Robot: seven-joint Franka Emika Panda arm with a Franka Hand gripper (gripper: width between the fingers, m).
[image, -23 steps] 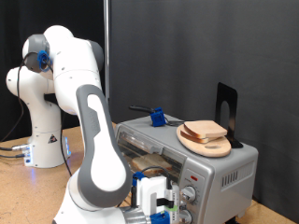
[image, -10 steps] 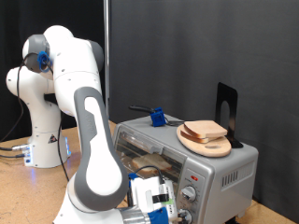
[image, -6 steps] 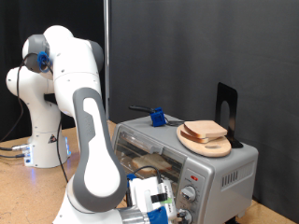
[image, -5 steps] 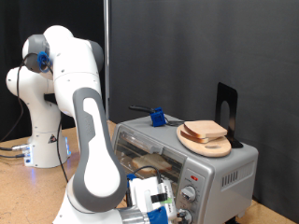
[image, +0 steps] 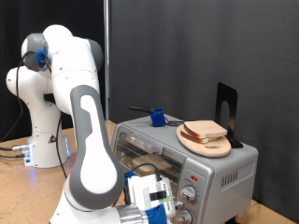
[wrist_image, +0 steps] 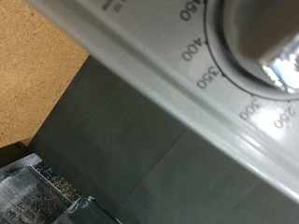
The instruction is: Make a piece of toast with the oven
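The silver oven (image: 220, 168) stands at the exterior view's right, with its knobs (image: 190, 195) on the front panel. A tan piece of toast (image: 147, 168) shows in the oven's front opening, partly hidden by my arm. My gripper (image: 171, 207) is low at the oven's front, right next to the knobs. The wrist view is pressed close to the panel and shows the metal temperature knob (wrist_image: 257, 33), its printed dial numbers and the dark backdrop cloth beyond the oven. One dark fingertip (wrist_image: 42, 191) shows at the edge.
A round wooden board (image: 206, 142) with other bread slices (image: 206, 130) lies on top of the oven. A blue clip (image: 157, 118) and a black stand (image: 226, 107) are also on top. The robot base (image: 42, 140) stands on the wooden table.
My hand has shifted slightly up in front of the knobs. The oven, the board and the bread have not moved.
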